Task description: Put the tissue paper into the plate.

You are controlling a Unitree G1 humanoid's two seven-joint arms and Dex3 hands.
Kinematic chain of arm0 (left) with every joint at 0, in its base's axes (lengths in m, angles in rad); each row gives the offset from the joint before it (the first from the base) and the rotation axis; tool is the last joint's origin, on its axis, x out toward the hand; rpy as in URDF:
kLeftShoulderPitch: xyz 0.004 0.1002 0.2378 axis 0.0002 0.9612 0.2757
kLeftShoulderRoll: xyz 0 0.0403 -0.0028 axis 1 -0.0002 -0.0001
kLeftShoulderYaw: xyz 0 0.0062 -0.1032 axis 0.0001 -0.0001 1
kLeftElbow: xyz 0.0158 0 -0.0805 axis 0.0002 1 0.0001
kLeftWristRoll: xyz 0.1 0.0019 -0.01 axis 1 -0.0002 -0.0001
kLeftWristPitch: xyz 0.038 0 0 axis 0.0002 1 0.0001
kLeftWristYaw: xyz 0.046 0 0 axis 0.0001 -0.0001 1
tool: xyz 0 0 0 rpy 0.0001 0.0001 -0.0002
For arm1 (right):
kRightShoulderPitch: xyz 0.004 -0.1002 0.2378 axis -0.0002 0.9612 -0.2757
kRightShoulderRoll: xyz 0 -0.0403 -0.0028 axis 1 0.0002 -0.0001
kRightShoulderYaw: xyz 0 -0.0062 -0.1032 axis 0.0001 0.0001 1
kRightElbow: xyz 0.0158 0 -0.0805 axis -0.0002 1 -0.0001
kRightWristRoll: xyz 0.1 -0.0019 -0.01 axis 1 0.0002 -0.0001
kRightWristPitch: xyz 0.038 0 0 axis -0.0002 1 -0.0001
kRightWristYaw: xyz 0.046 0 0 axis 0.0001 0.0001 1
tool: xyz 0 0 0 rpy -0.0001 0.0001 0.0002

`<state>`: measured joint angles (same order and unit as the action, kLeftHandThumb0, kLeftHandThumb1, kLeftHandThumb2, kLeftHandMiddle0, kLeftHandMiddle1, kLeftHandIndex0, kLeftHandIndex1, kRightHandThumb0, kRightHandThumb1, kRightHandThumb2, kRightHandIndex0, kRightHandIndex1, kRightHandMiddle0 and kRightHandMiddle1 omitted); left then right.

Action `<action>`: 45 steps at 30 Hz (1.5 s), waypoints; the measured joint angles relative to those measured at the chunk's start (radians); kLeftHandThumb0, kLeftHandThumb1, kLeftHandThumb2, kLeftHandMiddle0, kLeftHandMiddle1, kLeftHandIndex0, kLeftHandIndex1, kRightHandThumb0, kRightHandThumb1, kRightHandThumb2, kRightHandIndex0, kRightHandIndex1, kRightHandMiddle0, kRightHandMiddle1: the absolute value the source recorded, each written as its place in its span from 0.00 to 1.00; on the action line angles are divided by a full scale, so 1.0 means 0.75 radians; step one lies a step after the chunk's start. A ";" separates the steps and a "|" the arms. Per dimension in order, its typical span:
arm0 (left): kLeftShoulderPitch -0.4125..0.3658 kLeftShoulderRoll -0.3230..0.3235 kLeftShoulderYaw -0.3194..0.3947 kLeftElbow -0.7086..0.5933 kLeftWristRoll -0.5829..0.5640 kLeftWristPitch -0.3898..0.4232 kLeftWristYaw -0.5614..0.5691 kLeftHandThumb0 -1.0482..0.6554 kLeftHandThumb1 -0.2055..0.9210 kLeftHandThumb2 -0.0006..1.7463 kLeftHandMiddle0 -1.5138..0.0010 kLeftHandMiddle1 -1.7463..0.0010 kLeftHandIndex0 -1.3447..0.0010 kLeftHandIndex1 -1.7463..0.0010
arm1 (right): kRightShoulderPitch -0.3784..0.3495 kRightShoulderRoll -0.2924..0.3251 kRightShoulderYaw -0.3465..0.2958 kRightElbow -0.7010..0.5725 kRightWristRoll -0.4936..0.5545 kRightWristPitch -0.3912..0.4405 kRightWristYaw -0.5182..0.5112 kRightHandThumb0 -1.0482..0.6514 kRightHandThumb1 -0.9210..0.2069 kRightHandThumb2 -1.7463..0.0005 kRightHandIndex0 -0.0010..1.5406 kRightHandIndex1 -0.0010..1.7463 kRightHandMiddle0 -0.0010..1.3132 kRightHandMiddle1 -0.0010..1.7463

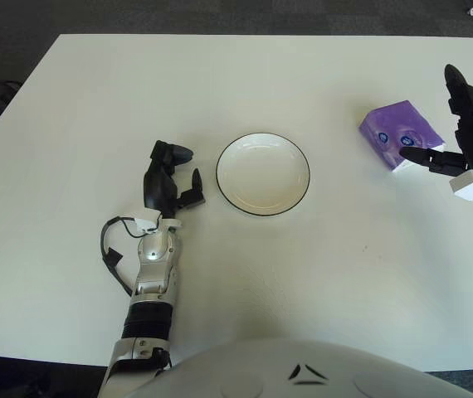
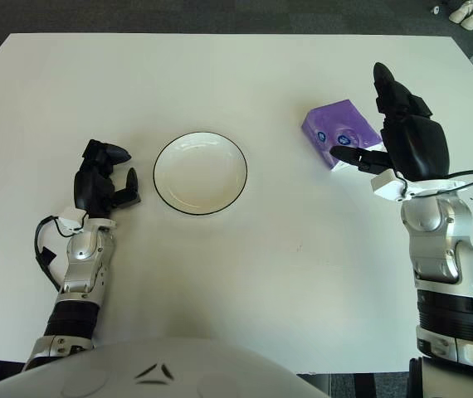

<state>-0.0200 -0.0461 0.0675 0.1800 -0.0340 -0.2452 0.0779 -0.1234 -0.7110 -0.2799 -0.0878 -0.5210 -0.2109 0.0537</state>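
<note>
A purple tissue pack [image 2: 339, 130] lies on the white table to the right of a white plate with a dark rim [image 2: 200, 173]. The plate holds nothing. My right hand [image 2: 390, 124] is beside the pack on its right, fingers spread, one finger reaching along the pack's near edge and another pointing up past its far side. It does not grip the pack. My left hand [image 2: 108, 178] shows just left of the plate, fingers relaxed and holding nothing.
The white table [image 2: 245, 274] spreads wide around the plate. A black cable loops beside my left forearm [image 2: 44, 249]. Dark floor lies beyond the table's far edge.
</note>
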 measured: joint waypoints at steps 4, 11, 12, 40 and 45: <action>0.000 0.000 0.000 -0.001 0.000 -0.001 0.002 0.61 0.46 0.76 0.59 0.01 0.72 0.00 | -0.092 -0.112 0.022 0.078 -0.002 -0.010 0.064 0.00 0.07 0.85 0.00 0.00 0.00 0.00; 0.000 0.000 0.000 -0.002 -0.003 -0.006 0.001 0.61 0.43 0.79 0.58 0.00 0.70 0.00 | -0.190 -0.281 0.113 0.202 -0.022 -0.159 0.125 0.00 0.05 0.85 0.00 0.00 0.00 0.00; 0.000 0.000 0.000 -0.002 -0.004 -0.007 0.001 0.61 0.43 0.79 0.58 0.00 0.70 0.00 | -0.196 -0.302 0.129 0.221 -0.024 -0.188 0.135 0.00 0.04 0.85 0.00 0.00 0.00 0.00; 0.006 0.002 -0.002 -0.010 -0.007 -0.037 -0.015 0.61 0.46 0.77 0.59 0.00 0.72 0.00 | -0.499 -0.534 0.526 0.801 -0.490 -0.850 -0.250 0.00 0.01 0.83 0.00 0.00 0.00 0.00; 0.012 0.001 -0.002 -0.016 -0.006 -0.034 -0.013 0.61 0.46 0.77 0.60 0.00 0.72 0.00 | -0.568 -0.558 0.618 0.890 -0.619 -0.915 -0.411 0.00 0.01 0.84 0.00 0.00 0.00 0.00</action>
<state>-0.0109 -0.0456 0.0660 0.1678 -0.0386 -0.2710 0.0681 -0.5496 -1.1292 0.1837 0.5800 -0.9850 -0.8969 -0.2544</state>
